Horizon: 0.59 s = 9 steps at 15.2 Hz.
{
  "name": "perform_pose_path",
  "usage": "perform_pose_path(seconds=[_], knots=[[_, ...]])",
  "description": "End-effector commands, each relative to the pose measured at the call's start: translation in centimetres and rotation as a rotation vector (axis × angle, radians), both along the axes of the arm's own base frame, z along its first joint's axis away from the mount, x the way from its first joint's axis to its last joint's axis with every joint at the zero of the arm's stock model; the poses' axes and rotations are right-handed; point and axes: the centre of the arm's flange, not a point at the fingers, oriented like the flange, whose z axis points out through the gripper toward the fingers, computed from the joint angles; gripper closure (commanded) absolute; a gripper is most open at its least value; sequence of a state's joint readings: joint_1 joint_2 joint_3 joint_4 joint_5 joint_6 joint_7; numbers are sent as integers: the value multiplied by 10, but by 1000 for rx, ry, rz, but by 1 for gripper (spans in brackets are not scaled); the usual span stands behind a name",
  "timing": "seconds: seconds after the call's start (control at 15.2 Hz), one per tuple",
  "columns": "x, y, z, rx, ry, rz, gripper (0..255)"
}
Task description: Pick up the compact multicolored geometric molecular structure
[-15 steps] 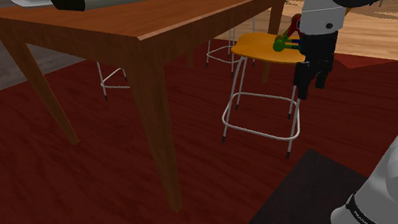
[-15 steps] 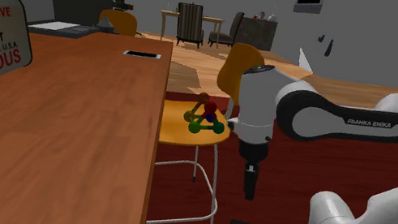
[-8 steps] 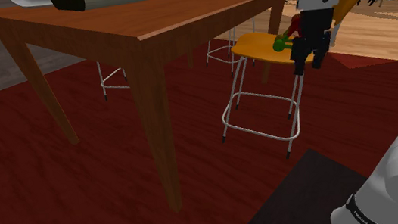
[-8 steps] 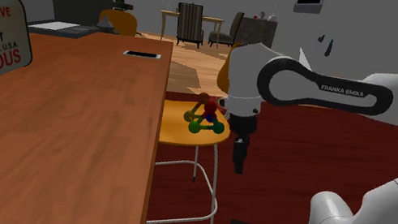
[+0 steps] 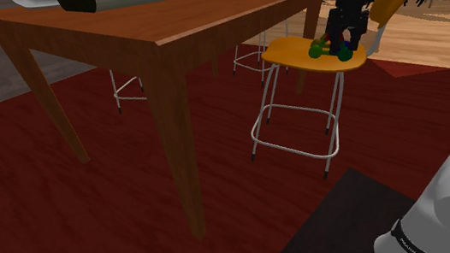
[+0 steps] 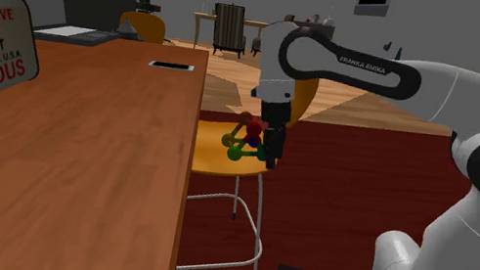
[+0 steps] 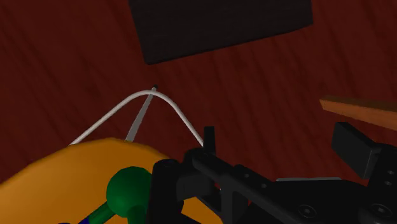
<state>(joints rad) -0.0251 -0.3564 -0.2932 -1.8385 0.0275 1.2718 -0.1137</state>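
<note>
1 table (image 5: 118, 25), 3 stools (image 5: 293, 52), 1 molecule model (image 6: 247, 140)

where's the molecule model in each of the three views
Shoulder view: the molecule model is at the upper right, on the orange stool seat beside the wooden table.
Second exterior view: it is near the centre, on the same seat, right of the tabletop's edge.
Wrist view: its green ball sits over the seat.
Shared landmark: the orange stool seat.
</note>
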Motion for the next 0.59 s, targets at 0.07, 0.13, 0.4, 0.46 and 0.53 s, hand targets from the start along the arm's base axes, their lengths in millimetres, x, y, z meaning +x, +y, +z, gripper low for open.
perform_pose_path(seconds=[0.07,0.13,0.4,0.46,0.53], knots=[[20,-34,19,34,2,-17,0],[27,-46,24,46,3,-23,0],[53,-93,45,92,5,-46,0],[59,-105,50,104,6,-52,0],[65,-117,55,115,7,-57,0]])
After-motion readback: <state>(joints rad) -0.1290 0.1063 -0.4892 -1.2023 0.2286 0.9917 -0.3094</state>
